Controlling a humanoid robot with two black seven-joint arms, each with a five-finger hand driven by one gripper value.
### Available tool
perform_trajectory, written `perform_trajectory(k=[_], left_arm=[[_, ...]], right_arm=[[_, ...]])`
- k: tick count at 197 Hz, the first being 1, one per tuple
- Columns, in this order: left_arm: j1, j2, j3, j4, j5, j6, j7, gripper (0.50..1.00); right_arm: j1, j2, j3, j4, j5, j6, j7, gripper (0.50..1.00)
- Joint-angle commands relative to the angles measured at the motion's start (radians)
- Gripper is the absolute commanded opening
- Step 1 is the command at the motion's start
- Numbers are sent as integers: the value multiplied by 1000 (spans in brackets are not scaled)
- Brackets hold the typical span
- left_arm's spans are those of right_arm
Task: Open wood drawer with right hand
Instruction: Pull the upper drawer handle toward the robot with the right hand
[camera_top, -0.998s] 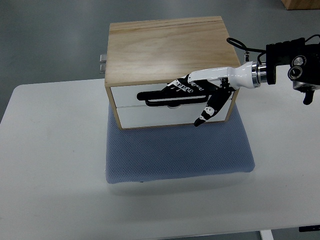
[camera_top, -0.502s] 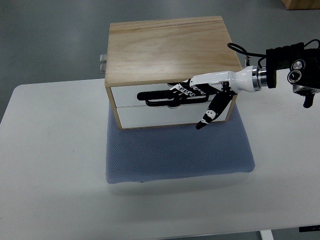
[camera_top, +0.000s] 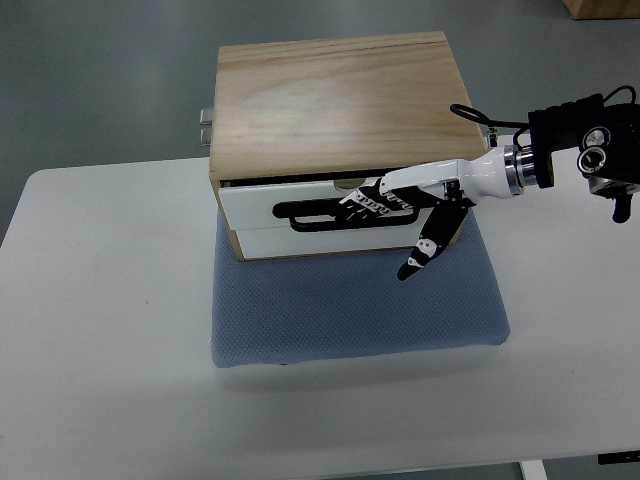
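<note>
Top view, looking steeply down: a white bench (camera_top: 110, 330) carries a blue-grey mat (camera_top: 350, 310), and on the far part of the mat sits a wood drawer box (camera_top: 340, 100) with a pale plank top. Its front, facing the camera, shows two white drawer faces stacked one above the other. The upper drawer (camera_top: 250, 205) stands slightly out from the box, with a thin dark gap showing along its top edge; the lower drawer (camera_top: 320, 242) sits flush. A long black slot handle (camera_top: 310, 215) runs across the upper face.

The right hand (camera_top: 400, 200), white and black, reaches in from the picture's right edge on a dark forearm. Its fingers (camera_top: 360, 203) are hooked together into the right part of the slot handle, gripping it, while one further finger points down and away over the mat, touching nothing. The left hand is out of view.

Judging from this, the drawer is a stiff, rigid piece, probably light, and should slide straight out along its runners. The slot handle is the sensible hold. The box itself may shift on the mat if the pull is not straight towards the camera side.
</note>
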Motion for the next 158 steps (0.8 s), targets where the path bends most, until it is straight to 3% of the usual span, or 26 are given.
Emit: perform_trajectory(k=[1,158], left_arm=[[0,0,0,0,0,1,0,1000],[0,0,0,0,0,1,0,1000]], right_arm=[[1,-4,0,14,2,8,0,944],[-1,-125,-23,212,0,7,0,944]])
